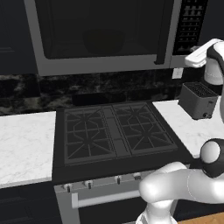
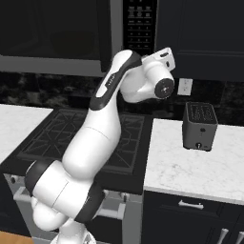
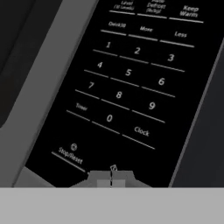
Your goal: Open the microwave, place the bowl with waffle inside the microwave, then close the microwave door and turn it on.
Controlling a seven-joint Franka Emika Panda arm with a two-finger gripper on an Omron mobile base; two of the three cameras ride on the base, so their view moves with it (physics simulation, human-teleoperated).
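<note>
The microwave (image 1: 105, 65) hangs above the stove with its door (image 1: 100, 28) shut, the dark vertical handle (image 1: 162, 33) along the door's right edge. Behind the dark glass a dim round shape, seemingly the bowl (image 1: 104, 41), shows faintly; the waffle is hidden. My gripper (image 3: 111, 178) is shut with nothing in it. Its tips touch or nearly touch the bottom of the black button panel (image 3: 131, 78), just right of the Stop/Reset button (image 3: 70, 154). In the left base view my white hand (image 1: 197, 56) reaches toward the panel (image 1: 190, 24) from the right.
A small dark grey toaster (image 1: 199, 101) (image 2: 200, 126) stands on the white marble counter (image 2: 190, 167) right of the black gas stove (image 1: 113, 131). Another marble counter (image 1: 24, 144) lies to the left. A wall outlet (image 2: 184, 86) sits behind the toaster.
</note>
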